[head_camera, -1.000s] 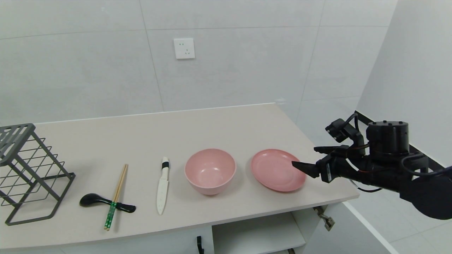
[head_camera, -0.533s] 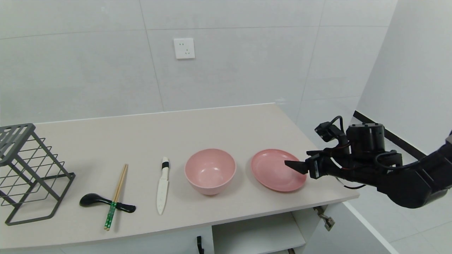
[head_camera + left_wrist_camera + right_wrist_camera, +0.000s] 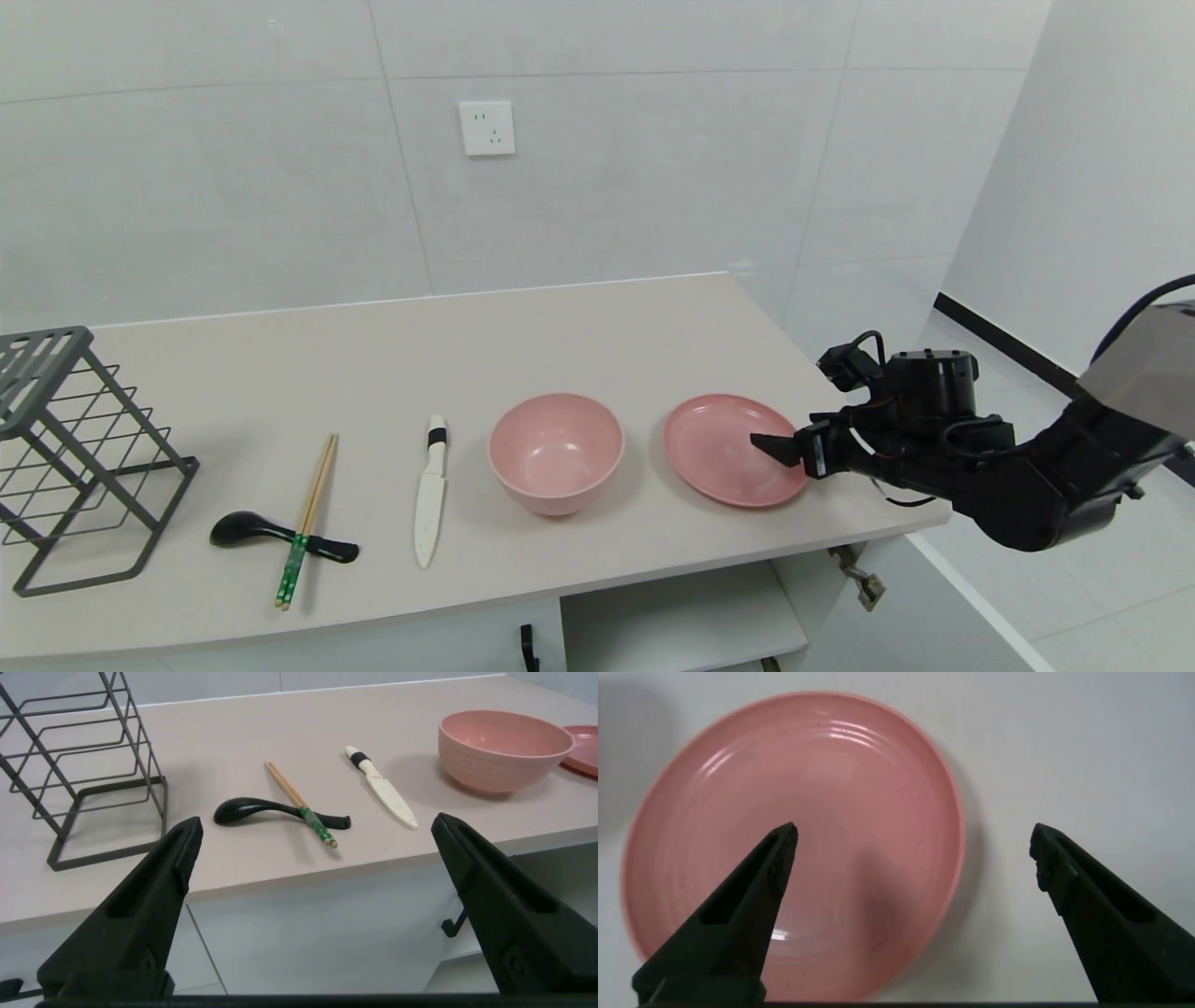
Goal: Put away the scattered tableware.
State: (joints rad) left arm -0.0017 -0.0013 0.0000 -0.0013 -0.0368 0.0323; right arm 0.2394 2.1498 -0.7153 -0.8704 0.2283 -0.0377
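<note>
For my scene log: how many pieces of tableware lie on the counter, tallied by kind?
Bowl: 1
Plate: 1
Knife: 1
Spoon: 1
Chopsticks: 1 pair
Total: 5, counting the pair as one.

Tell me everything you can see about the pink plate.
The pink plate is round, shallow and empty, glossy like glazed ceramic, with faint concentric rings inside. It lies flat near the right end of the counter, beside the pink bowl without touching it. The open right gripper straddles its right rim; contact unclear.
</note>
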